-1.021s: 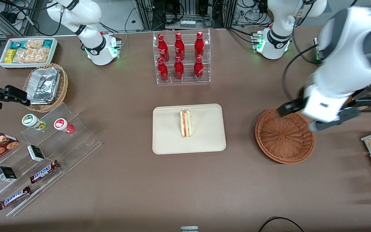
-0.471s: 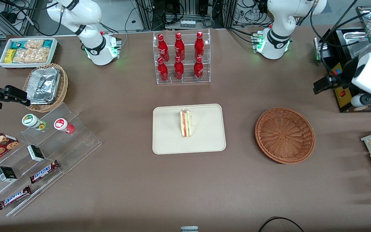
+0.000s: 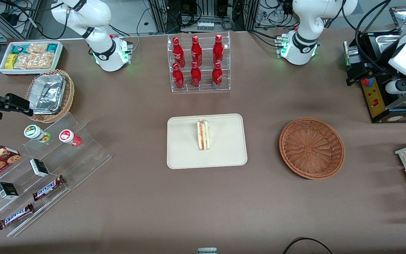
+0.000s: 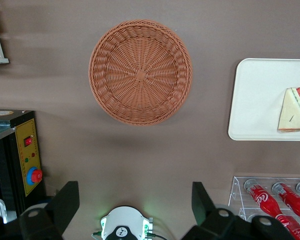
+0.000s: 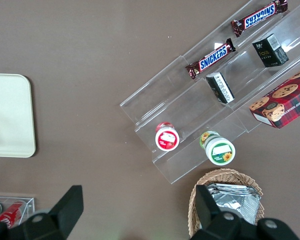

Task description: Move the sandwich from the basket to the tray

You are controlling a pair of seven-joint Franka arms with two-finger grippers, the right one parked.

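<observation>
My hand has pulled away over the last second. It was already high over the rim of the basket, and it is now high up at the working arm's end of the bench, above the black control box. The sandwich, tray and basket have not shifted.

The sandwich stands on its edge on the tray, near the middle and a touch toward twelve o'clock in the front view, with its red and green filling layers facing up. It is clear of the tray's rim all round. Nothing is left in the basket, which sits on the bench at three o'clock from the tray and well apart from it.

I judge the placing done, and the step in hand is the retreat. The next move calls for little. I would let the arm settle clear of the control box and its cables and keep it high, so nothing on the bench gets brushed.

The wrist view shows the two fingers spread wide with nothing between them. From the sandwich, the hand is off at about two o'clock in the front view, well apart and well above it, and past the basket. The rack of red bottles stands at twelve o'clock from the tray, out of the arm's way.
</observation>
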